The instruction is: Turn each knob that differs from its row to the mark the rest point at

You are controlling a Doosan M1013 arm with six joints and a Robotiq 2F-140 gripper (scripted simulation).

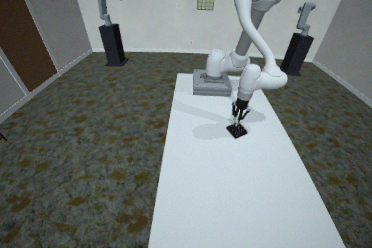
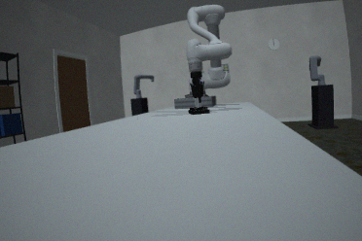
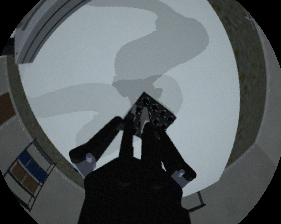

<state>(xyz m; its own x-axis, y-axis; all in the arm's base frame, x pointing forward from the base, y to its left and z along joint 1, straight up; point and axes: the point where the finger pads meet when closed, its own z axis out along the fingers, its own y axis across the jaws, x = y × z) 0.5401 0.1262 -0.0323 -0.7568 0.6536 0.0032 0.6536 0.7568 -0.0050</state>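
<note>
While you look down from the top view, the knob box (image 1: 237, 131) shows as a small dark square standing flat on the white table (image 1: 225, 193), a little in front of the arm's base. The gripper (image 1: 238, 117) hangs straight down over it, tips at its top face. No single knob or white line can be told apart at this size.

From the exterior view, the knob box (image 2: 199, 111) is a low dark shape far down the table, and the gripper (image 2: 197, 100) stands upright directly above it, reaching it or very nearly so. You cannot read contact from here.

At the wrist view, the fingers are drawn nearly together, narrowing toward the near edge of the knob box (image 3: 151, 112). The gripper (image 3: 139, 129) hides its own tips, so no knob can plainly be seen between them; treat it as almost closed with nothing clearly held.

Expect the box to be small, rigid and probably light, so a sideways push could slide or tip it. Take a knob by its opposite sides, squarely from above, and twist about its own axis. The knobs look tiny and may be slick, so a shallow pinch could slip. Stop at the end stops rather than forcing them.
</note>
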